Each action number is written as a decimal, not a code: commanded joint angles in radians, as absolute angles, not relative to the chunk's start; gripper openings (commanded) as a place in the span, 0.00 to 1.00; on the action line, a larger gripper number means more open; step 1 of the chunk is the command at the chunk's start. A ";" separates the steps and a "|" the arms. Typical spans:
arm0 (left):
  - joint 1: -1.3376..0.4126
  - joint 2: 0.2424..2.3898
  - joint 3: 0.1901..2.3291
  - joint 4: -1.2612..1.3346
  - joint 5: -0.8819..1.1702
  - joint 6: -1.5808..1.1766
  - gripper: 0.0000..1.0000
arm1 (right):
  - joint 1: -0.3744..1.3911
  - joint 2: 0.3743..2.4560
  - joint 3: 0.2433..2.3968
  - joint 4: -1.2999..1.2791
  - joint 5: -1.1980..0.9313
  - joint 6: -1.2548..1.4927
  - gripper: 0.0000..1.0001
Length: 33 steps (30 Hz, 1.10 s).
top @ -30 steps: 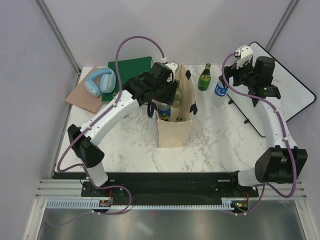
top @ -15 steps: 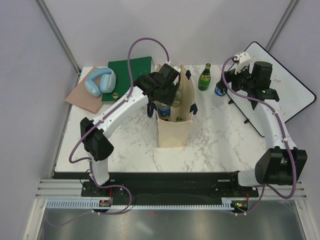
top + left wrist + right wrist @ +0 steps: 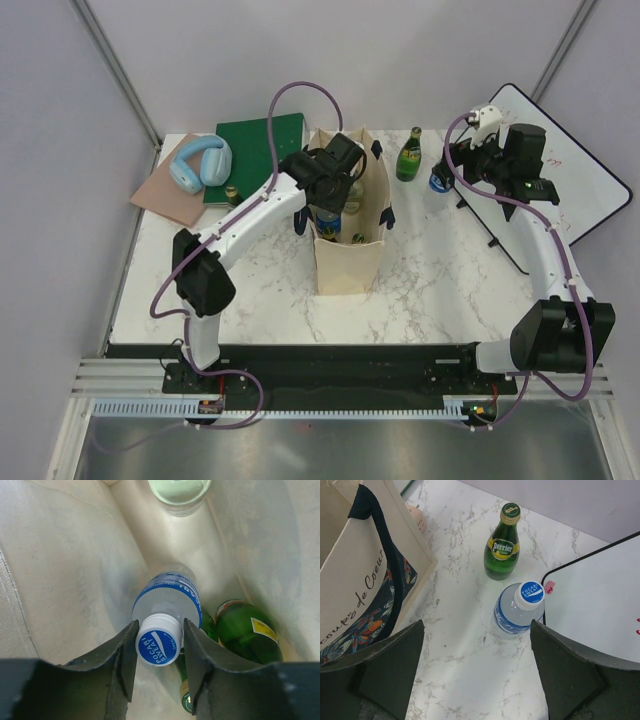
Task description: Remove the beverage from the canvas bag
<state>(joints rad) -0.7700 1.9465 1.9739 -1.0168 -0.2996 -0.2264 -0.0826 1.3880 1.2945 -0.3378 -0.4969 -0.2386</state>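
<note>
Beverage: clear plastic bottle with blue label (image 3: 167,597) stood upright inside cream canvas bag (image 3: 348,265), long axis vertical, cap between parted, unclamped fingers of left hand (image 3: 159,632). Right hand (image 3: 476,630) spread wide, well apart.

The left arm (image 3: 250,212) and the right arm (image 3: 548,262) are built alike, with slim white links joined by bulky matte-black joint housings. A purple cable (image 3: 300,88) runs along each arm and stands off it in loose loops. The wrist sections are black, and a small white block (image 3: 487,113) tops the right one. Both bases are bolted to a black plate (image 3: 330,362) along the near edge of the tabletop. The left gripper (image 3: 160,623) has two matte black fingers (image 3: 115,665) with rounded edges. The right gripper (image 3: 476,625) has fingers (image 3: 570,675) of the same dark, finely textured plastic.
</note>
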 commanded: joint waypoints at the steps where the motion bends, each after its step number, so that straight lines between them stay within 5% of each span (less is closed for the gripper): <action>1: -0.773 1.960 2.014 -1.022 -0.341 -0.190 0.43 | -0.083 1.353 1.287 -0.333 -0.522 -0.233 0.95; 4: -0.773 1.959 2.020 -1.022 -0.339 -0.186 0.22 | -0.083 1.350 1.289 -0.336 -0.522 -0.233 0.95; 5: -0.775 1.956 2.025 -1.023 -0.336 -0.184 0.08 | -0.083 1.348 1.292 -0.334 -0.520 -0.233 0.95; 7: -0.775 1.933 2.049 -1.020 -0.337 -0.186 0.02 | -0.083 1.345 1.293 -0.339 -0.520 -0.236 0.95; 33: -0.767 1.508 2.204 -0.904 -0.388 -0.045 0.02 | -0.083 1.335 1.351 -0.367 -0.586 -0.213 0.95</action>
<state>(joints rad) -0.7746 1.6085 2.1403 -1.0645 -0.3180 -0.1097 -0.0826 1.3670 1.3079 -0.3759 -0.5461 -0.2234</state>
